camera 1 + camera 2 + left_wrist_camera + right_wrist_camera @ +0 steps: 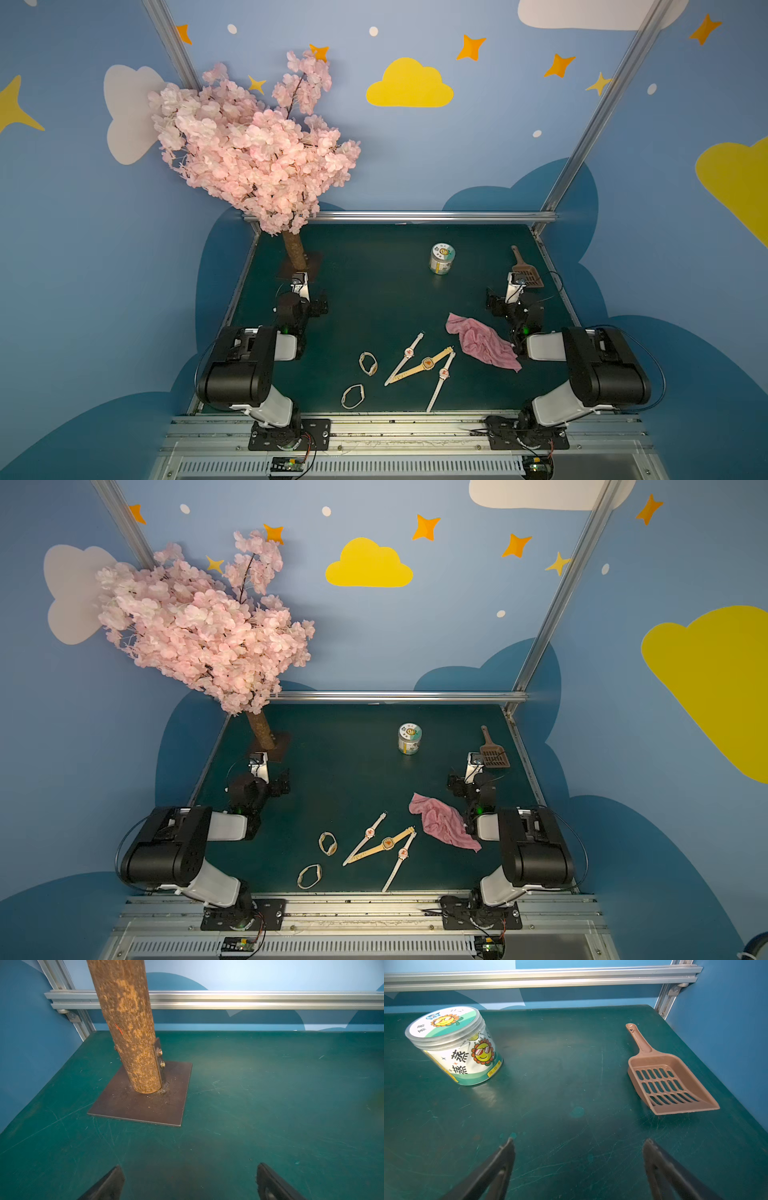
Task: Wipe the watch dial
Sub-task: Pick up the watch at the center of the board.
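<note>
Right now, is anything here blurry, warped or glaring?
In both top views the silver frame post leans outward, wide-lens warping; in the right wrist view sheen marks the dark green table beside the clear sunflower-labelled jar; in the left wrist view the black left end effector looks soft.

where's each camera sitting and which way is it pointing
Top views: high over the near edge, looking down across the table at the watches, cloth and tree; left arm and right arm show.
Left wrist: low, facing the back rail and the trunk; open left hand shows.
Right wrist: low, facing the jar and scoop near the back rail; open right hand shows.
Shared: both wrist views catch the back rail; both top views also show jar and scoop.
</note>
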`<control>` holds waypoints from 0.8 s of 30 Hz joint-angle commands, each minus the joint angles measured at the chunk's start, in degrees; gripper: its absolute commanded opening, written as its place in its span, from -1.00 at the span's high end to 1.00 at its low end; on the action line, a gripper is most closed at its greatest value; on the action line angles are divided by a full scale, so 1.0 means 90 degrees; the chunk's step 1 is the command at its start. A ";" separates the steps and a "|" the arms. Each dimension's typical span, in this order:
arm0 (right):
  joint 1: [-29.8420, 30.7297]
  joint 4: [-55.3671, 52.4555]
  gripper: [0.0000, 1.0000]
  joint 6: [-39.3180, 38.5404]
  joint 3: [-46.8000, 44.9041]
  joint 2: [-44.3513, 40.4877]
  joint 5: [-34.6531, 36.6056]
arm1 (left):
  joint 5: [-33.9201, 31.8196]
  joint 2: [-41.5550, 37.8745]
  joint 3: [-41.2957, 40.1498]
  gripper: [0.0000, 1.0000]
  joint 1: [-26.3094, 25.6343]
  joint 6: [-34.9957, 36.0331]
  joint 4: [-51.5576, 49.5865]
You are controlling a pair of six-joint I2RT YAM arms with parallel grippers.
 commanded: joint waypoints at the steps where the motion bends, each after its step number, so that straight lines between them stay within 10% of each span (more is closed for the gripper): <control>1: 0.0019 0.0182 -0.92 -0.0008 -0.0004 -0.0004 0.0056 | 0.0244 0.0002 0.0060 -1.00 0.0002 0.0000 -0.0039; 24: 0.0038 0.0190 -0.91 0.0003 -0.0030 -0.0103 0.0207 | 0.0004 -0.0109 -0.0015 -0.95 -0.0082 0.0036 0.0091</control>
